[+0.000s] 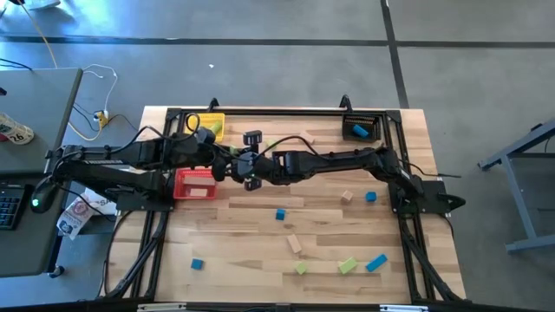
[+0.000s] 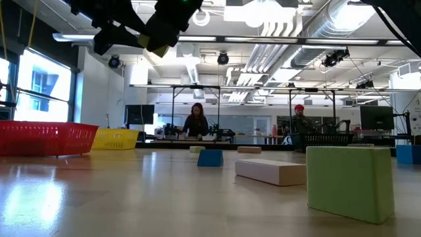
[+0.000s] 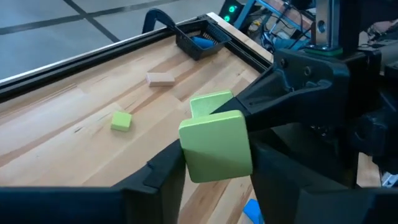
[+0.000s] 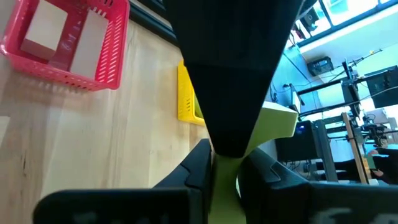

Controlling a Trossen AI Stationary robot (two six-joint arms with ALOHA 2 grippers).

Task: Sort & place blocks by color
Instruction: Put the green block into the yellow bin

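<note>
Mid-table, beside the red bin (image 1: 196,185), right gripper (image 4: 225,163) pinches a green block (image 3: 216,145) between the left gripper (image 3: 214,163)'s half-spread fingers. I'd say left should clamp squarely before right releases, then carry it to the yellow bin (image 1: 208,126).

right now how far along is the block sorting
Done: tan blocks lie in the red bin, a blue one in the black bin. In hand: a green block passing between the right tool and left tool, mid-table. Left: about nine blocks loose on the table.
</note>
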